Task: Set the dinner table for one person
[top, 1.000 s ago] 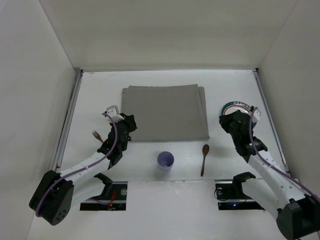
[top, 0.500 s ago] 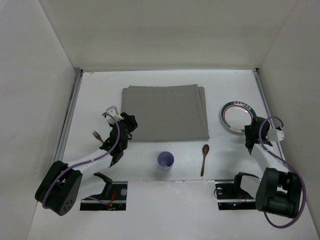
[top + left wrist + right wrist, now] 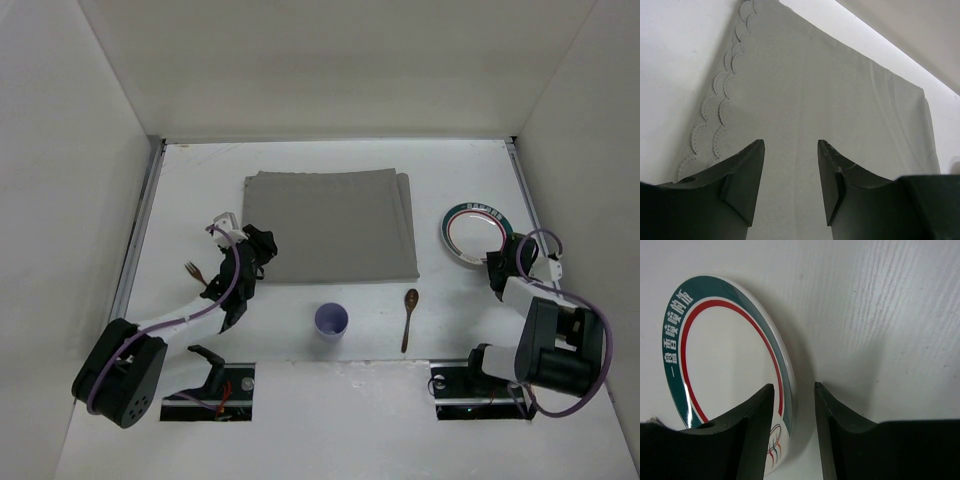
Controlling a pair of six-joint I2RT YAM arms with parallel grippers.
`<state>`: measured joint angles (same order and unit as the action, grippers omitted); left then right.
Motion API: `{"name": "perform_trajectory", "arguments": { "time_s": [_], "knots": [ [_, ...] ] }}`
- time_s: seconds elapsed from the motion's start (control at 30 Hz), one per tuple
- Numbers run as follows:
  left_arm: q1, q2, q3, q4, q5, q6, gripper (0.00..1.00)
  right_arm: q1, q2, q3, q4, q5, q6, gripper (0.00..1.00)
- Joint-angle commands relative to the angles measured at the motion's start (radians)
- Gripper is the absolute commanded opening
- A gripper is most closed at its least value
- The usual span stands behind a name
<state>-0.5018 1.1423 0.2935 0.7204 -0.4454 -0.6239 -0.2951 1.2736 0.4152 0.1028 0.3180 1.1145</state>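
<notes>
Grey cloth, the placemat point(image 3: 330, 225), is laid flat mid-way across the dinner table point(image 3: 200, 180), yet nothing is set on it. The plate point(image 3: 474, 232) lies to its right, the purple cup point(image 3: 331, 320) and wooden spoon point(image 3: 409, 318) lie nearer the arms, and a small fork point(image 3: 193, 271) lies at the left. The right gripper point(image 3: 794, 390) is held apart astride the plate's rim, not clamped. The left gripper point(image 3: 790, 150) is parted over the placemat's near-left corner. Nearly all the setting is judged to remain.

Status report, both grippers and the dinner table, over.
Left gripper open over the placemat's near left corner. Right gripper open, jaws astride the plate rim. Dinner table: cup, spoon, fork lie off the placemat. Nothing blocks either gripper.
</notes>
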Motion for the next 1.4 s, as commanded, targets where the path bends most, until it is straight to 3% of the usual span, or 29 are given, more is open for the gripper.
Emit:
{"name": "perform_trajectory", "arguments": {
  "time_s": [0.0,0.17,0.3,0.37,0.53,0.73,0.83,0.97,1.13,1.37],
  "knots": [
    [0.006,-0.004,-0.001,0.065,0.019,-0.011,0.44,-0.005,0.038,0.023,0.090,-0.034,0.002,0.42],
    [0.019,-0.012,-0.004,0.059,0.019,-0.020,0.44,-0.006,0.078,0.034,0.132,-0.059,0.027,0.32],
    [0.026,-0.026,-0.008,0.056,0.019,-0.022,0.44,-0.020,0.070,0.027,0.136,-0.071,0.041,0.11],
    [0.027,-0.023,-0.008,0.056,0.019,-0.022,0.44,-0.025,0.038,0.001,0.165,-0.079,0.062,0.06],
    [0.027,-0.023,-0.008,0.056,0.020,-0.025,0.44,0.004,-0.152,-0.026,0.254,-0.068,0.067,0.05],
    [0.019,-0.009,-0.004,0.056,0.022,-0.031,0.44,0.303,-0.302,0.078,0.264,0.036,-0.059,0.06],
    [0.021,-0.007,-0.005,0.057,0.019,-0.033,0.44,0.492,-0.217,0.170,0.304,0.004,-0.168,0.07],
    [0.024,-0.030,-0.017,0.063,0.013,-0.039,0.44,0.674,-0.004,0.281,0.377,-0.077,-0.182,0.06],
    [0.036,-0.053,-0.031,0.063,-0.009,-0.039,0.44,0.782,0.235,0.430,0.419,-0.189,-0.167,0.05],
    [0.044,-0.059,-0.033,0.056,-0.010,-0.039,0.44,0.831,0.411,0.524,0.393,-0.252,-0.110,0.05]
  ]
}}
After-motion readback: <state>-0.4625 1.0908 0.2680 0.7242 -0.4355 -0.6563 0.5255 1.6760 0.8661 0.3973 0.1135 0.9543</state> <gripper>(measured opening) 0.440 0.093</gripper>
